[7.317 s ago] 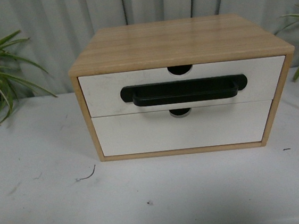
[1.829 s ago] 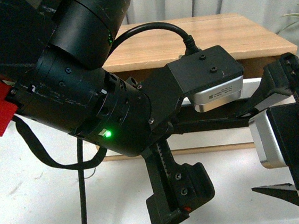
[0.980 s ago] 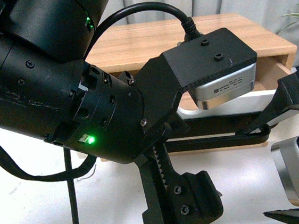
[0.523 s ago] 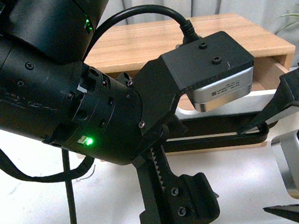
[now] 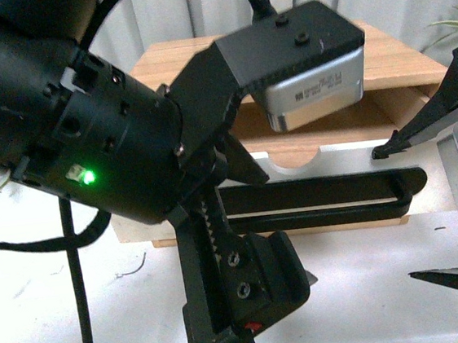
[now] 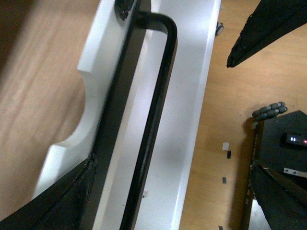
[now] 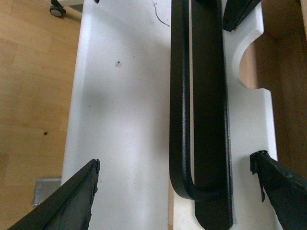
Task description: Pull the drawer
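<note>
Both arms reach low over the white table (image 5: 372, 287), left gripper (image 6: 172, 165) and right gripper (image 7: 175, 160) each spread wide, clamping nothing, straddling the black bar handle (image 5: 322, 203) of the drawer (image 5: 351, 163) — white-fronted, notched, partway out of the wooden cabinet's (image 5: 389, 56) upper slot.

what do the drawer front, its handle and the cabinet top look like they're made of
Drawer front: smooth white painted or laminated board, with a wood-grain interior showing behind the notch. Handle: matte black, uniform, likely plastic or coated metal; cannot tell which. Cabinet top: light wood or wood-look laminate, with straight grain lines.
</note>
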`<state>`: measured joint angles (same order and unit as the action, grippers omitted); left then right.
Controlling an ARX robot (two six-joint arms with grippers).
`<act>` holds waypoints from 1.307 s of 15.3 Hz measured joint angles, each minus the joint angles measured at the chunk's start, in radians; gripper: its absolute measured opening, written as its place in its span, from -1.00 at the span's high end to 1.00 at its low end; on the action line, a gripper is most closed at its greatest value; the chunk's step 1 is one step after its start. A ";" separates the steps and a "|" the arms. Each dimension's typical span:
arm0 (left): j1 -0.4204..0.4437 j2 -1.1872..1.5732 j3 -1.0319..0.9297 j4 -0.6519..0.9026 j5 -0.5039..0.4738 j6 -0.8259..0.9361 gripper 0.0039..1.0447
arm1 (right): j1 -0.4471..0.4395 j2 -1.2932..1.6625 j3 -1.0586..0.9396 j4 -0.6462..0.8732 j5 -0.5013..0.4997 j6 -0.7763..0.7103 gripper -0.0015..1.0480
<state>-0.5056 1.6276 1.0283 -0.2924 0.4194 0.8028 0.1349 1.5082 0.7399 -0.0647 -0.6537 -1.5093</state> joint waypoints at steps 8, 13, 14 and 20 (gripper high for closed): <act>0.024 -0.123 0.092 -0.105 0.031 0.010 -0.87 | -0.047 -0.096 0.096 -0.063 -0.057 0.048 -0.88; 0.121 -0.132 0.079 0.066 0.009 -0.080 -0.87 | -0.085 -0.127 0.075 0.136 -0.110 0.233 -0.88; 0.164 -0.145 0.066 0.117 0.009 -0.132 -0.87 | -0.100 -0.144 0.055 0.220 -0.107 0.320 -0.88; 0.624 -0.407 -0.263 0.594 -0.373 -0.846 -0.87 | -0.311 -0.136 -0.036 0.604 0.382 1.431 -0.88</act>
<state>0.1184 1.2201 0.7650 0.3019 0.0463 -0.0429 -0.1757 1.3724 0.7036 0.5396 -0.2714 -0.0780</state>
